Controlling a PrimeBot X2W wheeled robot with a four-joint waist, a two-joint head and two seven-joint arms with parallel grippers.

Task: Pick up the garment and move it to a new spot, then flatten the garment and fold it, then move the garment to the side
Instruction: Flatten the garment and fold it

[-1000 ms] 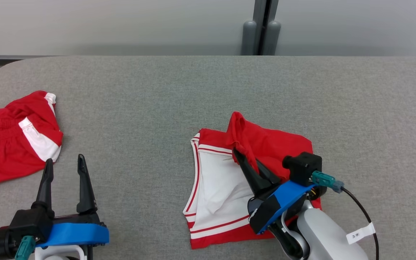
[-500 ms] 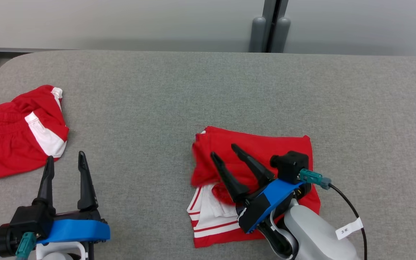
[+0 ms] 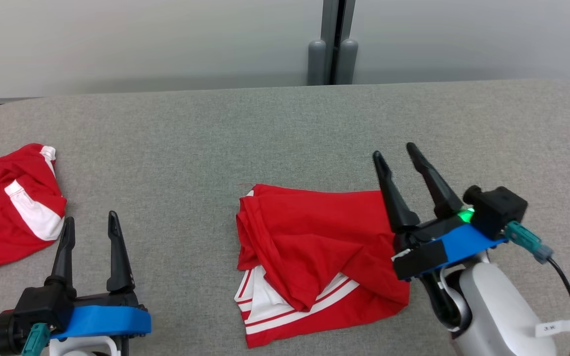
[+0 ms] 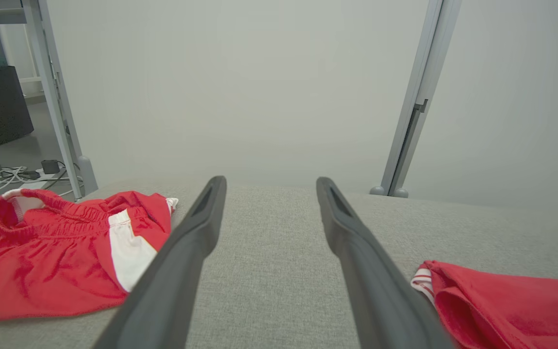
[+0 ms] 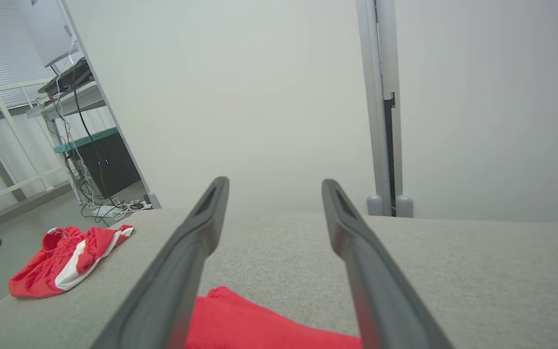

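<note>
A grey cloth-covered table [image 3: 285, 123] runs up to a pale wall; near its middle lies the red garment [image 3: 309, 232], whose red flap has, within the last second, been laid over the white panel and let go, so one fold looks done, if unevenly. The right gripper [image 3: 393, 151] has lifted over the garment's right edge, fingers [image 3: 394, 198] wide, holding nothing; the left gripper [image 3: 91, 217] rests wide and empty near a second red garment [image 3: 8, 207].
</note>
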